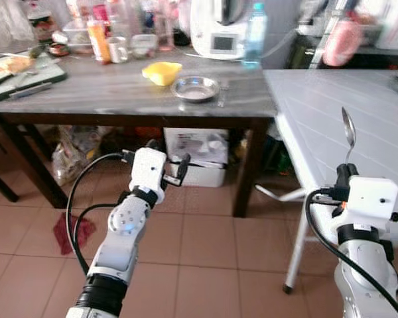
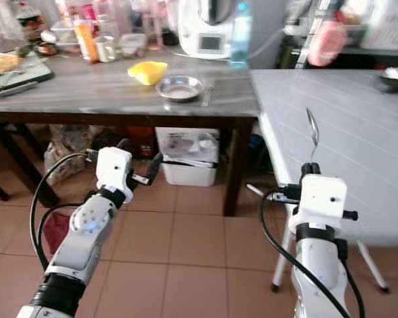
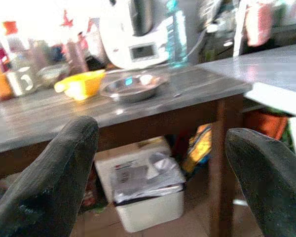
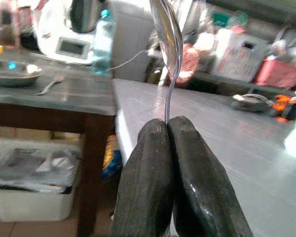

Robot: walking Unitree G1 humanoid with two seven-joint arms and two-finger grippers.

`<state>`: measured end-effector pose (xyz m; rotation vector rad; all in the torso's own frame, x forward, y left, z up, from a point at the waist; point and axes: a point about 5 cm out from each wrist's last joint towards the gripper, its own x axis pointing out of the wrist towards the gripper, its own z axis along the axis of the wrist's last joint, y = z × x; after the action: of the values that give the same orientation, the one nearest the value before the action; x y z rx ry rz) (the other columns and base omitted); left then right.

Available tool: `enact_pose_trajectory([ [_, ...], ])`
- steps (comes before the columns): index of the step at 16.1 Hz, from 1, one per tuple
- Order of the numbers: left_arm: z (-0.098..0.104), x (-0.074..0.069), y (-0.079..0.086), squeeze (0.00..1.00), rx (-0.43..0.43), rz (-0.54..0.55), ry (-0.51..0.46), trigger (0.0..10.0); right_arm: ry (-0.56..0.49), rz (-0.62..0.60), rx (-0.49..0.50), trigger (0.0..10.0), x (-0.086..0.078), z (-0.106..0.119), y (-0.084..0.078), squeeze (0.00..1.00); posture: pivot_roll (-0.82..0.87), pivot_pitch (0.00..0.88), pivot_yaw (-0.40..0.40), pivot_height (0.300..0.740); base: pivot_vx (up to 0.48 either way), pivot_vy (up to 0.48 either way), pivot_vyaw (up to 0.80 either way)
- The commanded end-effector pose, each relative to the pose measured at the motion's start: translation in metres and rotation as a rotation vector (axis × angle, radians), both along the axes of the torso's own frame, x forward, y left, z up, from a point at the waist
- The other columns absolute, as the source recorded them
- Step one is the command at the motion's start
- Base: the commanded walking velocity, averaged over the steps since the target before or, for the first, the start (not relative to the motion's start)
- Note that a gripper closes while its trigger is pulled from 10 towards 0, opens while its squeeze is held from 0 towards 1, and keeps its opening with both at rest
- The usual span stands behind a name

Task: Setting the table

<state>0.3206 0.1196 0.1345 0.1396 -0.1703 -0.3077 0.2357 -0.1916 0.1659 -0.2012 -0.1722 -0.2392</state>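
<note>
My right gripper (image 1: pixel 345 169) is shut on the handle of a metal spoon (image 1: pixel 348 134), which stands upright with its bowl on top, just over the near edge of the pale table (image 1: pixel 358 106). In the right wrist view the two fingers (image 4: pixel 153 163) pinch the spoon (image 4: pixel 168 39) stem. My left gripper (image 1: pixel 169 164) is open and holds nothing, low in front of the dark wooden table (image 1: pixel 119 89). On that table lie a steel plate (image 1: pixel 195 88), a yellow bowl (image 1: pixel 162 72) and a fork (image 1: pixel 222 96).
Bottles, jars, a white kitchen machine (image 1: pixel 219 30) and a water bottle (image 1: pixel 254 33) crowd the back of the dark table; a cutting board with a knife (image 1: pixel 20 74) lies at its left. A white bin (image 1: pixel 199 156) and bags sit underneath. Tiled floor lies in front.
</note>
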Motion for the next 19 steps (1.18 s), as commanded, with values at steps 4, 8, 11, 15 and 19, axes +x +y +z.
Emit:
enact_pose_trajectory([
  [4,0.0023,0.0004,-0.0015,0.0,0.004,-0.012,-0.007,10.0,-0.026,0.001,-0.007,10.0,-0.0004,0.0058,0.0008,0.0,0.03,0.092,-0.01,0.74,0.48,0.0,0.0],
  [8,0.0027,0.0009,-0.0025,0.0,0.005,-0.017,-0.008,10.0,-0.028,-0.001,-0.007,10.0,-0.0002,0.0063,0.001,0.0,0.03,0.092,-0.01,0.74,0.48,0.0,0.0],
  [11,0.0027,0.0006,-0.0023,0.0,0.008,-0.017,-0.007,10.0,-0.028,0.0,-0.007,10.0,-0.0002,0.0062,0.0013,0.0,0.04,0.09,-0.007,0.74,0.48,0.0,0.0],
  [15,0.0016,-0.0001,-0.0027,0.0,0.011,-0.019,-0.004,10.0,-0.027,0.001,-0.008,10.0,-0.0001,0.0061,0.0013,0.0,0.04,0.089,-0.009,0.74,0.48,0.0,0.0],
  [19,0.0009,0.0,-0.0035,0.0,0.013,-0.021,0.0,10.0,-0.027,-0.003,-0.009,10.0,-0.0006,0.0063,0.0008,0.0,0.03,0.091,-0.007,0.74,0.48,0.0,0.0],
])
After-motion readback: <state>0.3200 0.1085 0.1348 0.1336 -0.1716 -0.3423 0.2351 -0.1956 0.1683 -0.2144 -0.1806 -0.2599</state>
